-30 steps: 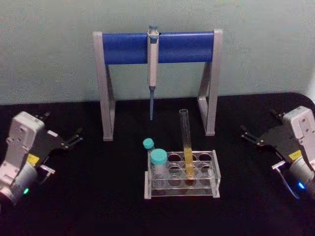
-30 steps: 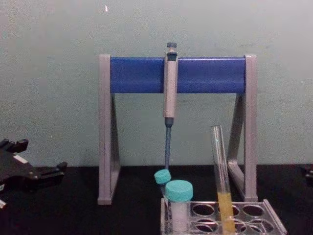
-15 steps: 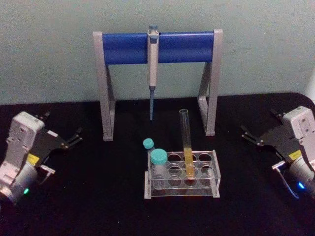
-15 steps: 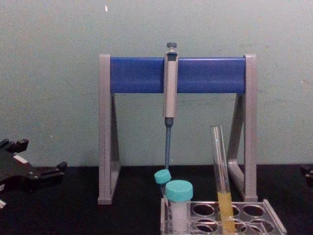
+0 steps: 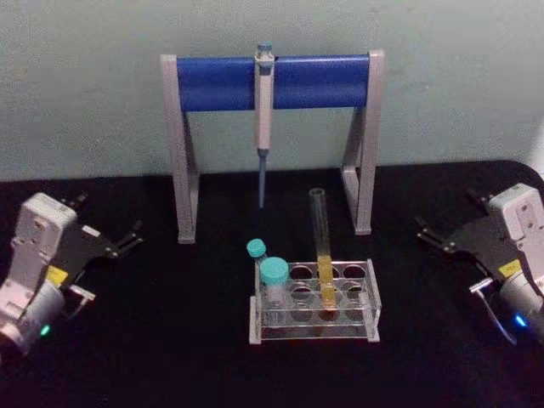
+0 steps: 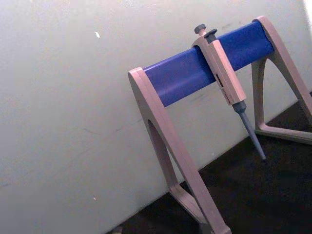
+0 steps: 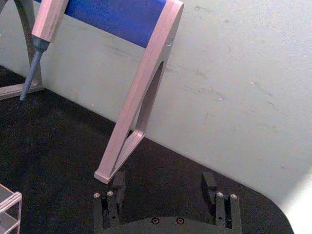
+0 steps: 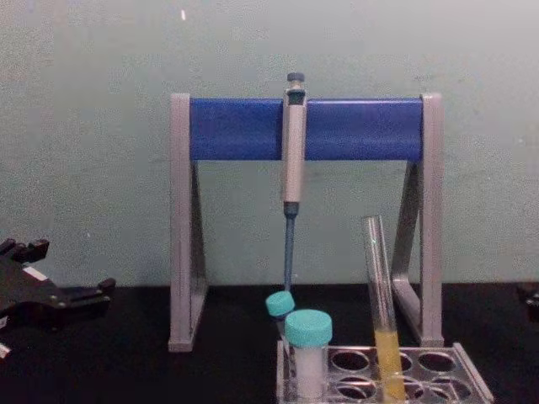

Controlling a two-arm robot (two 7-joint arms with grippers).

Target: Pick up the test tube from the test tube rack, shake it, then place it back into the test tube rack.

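In the head view the test tube (image 5: 322, 242) stood in the test tube rack (image 5: 372, 308), in a hole right of the rack's middle. It leaned a little, mouth toward the left, with yellow liquid in its lower part. A large teal-capped vial (image 5: 274, 279) sat at the rack's left end, and a smaller one (image 5: 257, 249) was just behind it. Behind the rack stood a grey-legged stand (image 5: 221, 82) with a blue crossbar, a pipette (image 5: 263, 110) hanging from it. The left gripper (image 5: 110, 217) was held a little above the black bench (image 5: 170, 357) well left of the rack, its fingers spread wide and empty. The right gripper (image 5: 446, 212) was held well to the right, its fingers equally wide and holding nothing.

The left wrist view showed the stand (image 6: 175, 80) and the hanging pipette (image 6: 222, 68) against the pale wall.

In the right wrist view the right gripper (image 7: 163, 187) showed two dark fingers (image 7: 118, 184) far apart, facing the stand's leg (image 7: 141, 97), with a corner of the rack (image 7: 7, 209) at the edge.

In the chest view the tube (image 8: 379, 286) rose tilted from the rack (image 8: 461, 364), beside the vials (image 8: 308, 353). The left gripper (image 8: 67, 269) was low at the left edge, fingers parted.
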